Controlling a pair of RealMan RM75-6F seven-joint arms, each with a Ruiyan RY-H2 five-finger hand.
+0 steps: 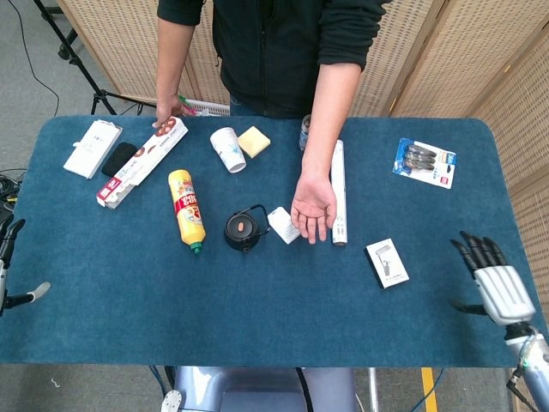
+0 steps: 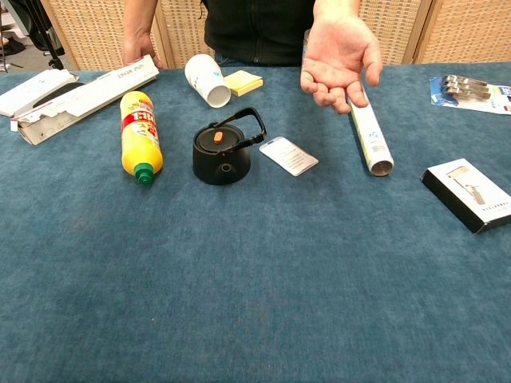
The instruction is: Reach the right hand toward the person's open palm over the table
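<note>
Head view: we see the right hand [image 1: 496, 287] over the surface's [image 1: 257, 300] right edge, pale metallic back, dark fingers spread apart, nothing held. Left hand [image 1: 10, 266] sits at the far left edge, mostly cropped, dark fingers splayed, empty. The person's open palm [image 1: 313, 206] faces up mid-surface, well apart from the right hand. Just beside it lies a white cylindrical tube [image 1: 339, 193]; on its other side a small white card [image 1: 283, 225]. We note a small black kettle with a loop handle [image 1: 242, 230], a yellow plastic bottle [image 1: 186, 209] lying flat, a tipped paper cup [image 1: 228, 149], a yellow sticky-note pad [image 1: 253, 142], a flat black-and-white box [image 1: 387, 263]. The surface is blue felt-like cloth.

Chest view: we see no robot hand. The open palm [image 2: 335, 56] hovers above the cloth, fingers slightly curled; the tube [image 2: 369, 136] shows an open round end. A long white carton [image 2: 84, 97] lies at left.
</note>
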